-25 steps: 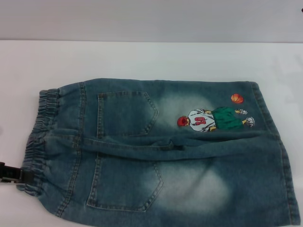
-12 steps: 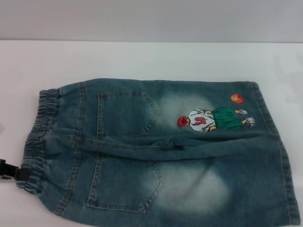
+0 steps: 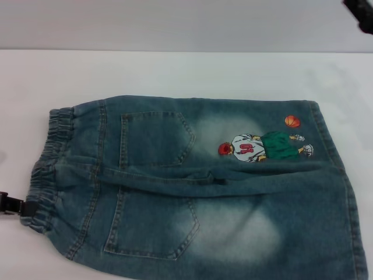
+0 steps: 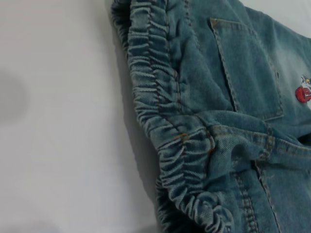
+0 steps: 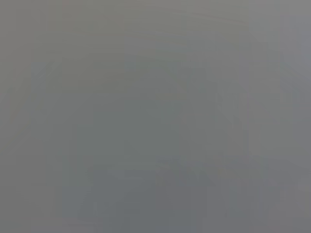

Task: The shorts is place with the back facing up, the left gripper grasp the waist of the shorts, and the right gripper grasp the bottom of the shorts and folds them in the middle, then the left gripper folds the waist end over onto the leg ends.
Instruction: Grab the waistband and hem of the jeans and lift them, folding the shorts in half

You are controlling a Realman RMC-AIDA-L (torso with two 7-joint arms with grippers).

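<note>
The left tool point(image 3: 11, 205) has closed on the edge of the waist point(image 3: 49, 169), so it risks snagging only ruffles of the shorts point(image 3: 198, 186).

Head view overlooking shorts point(image 3: 198, 192), left wrist near waist point(image 4: 165, 121), both sharing it.

The shorts point(image 3: 204, 192) lie flat, back facing up, both back pockets visible. The waist point(image 3: 49, 169), a gathered elastic band, lies at the robot's left. The bottom point(image 3: 338, 175) lies right, beside the cartoon patch point(image 3: 265, 146).
</note>
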